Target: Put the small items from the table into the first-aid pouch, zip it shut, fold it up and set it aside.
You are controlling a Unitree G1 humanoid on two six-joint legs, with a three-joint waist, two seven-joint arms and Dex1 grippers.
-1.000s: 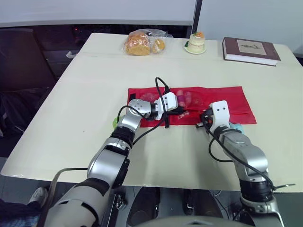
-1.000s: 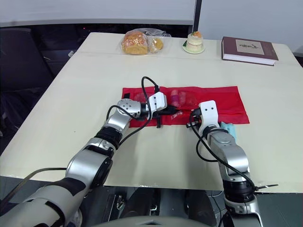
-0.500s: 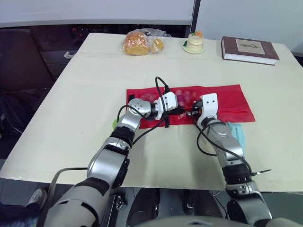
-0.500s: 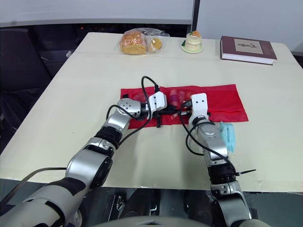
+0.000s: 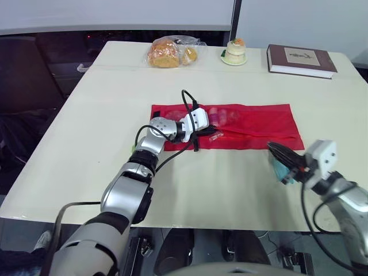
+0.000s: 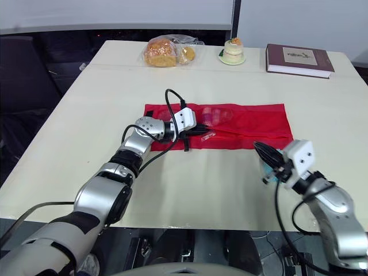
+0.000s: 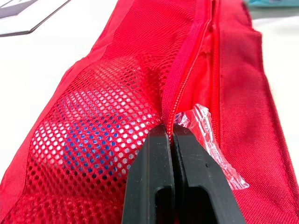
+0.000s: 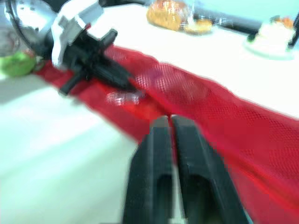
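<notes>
Pulled back from pouch (image 5: 253,121) to counter's (image 5: 103,103) right side, my right pincer (image 5: 277,151), pressed together | left pincer (image 5: 210,133) pinches pouch zipper (image 7: 184,79) | bread (image 5: 164,53), book (image 5: 299,59) at far edge.

It looks like an office or meeting room: a broad cream tabletop (image 5: 86,115) before plain white wall panels (image 5: 115,11), with a hardcover book (image 5: 301,60) at 1 o'clock, a small cake (image 5: 234,50) at 12 and bagged bread (image 5: 169,52) at 11.
</notes>
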